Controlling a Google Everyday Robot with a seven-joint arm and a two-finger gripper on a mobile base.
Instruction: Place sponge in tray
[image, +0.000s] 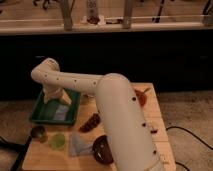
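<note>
1. Sponge (61, 113): likely the pale blue pad lying in the tray, near its right-front corner.
2. Arm (120, 120): sweeps from lower right up and left across the counter (150, 112).
3. Tray (39, 109): green, at counter's left edge.
4. Gripper (54, 95): hangs over tray's middle. Jaws are open.
5. Key relation: pad sits just camera-side and right of gripper, both within tray walls. Long axis unreadable.
6. Judgement: placement looks near done; next up, lift clear.
</note>
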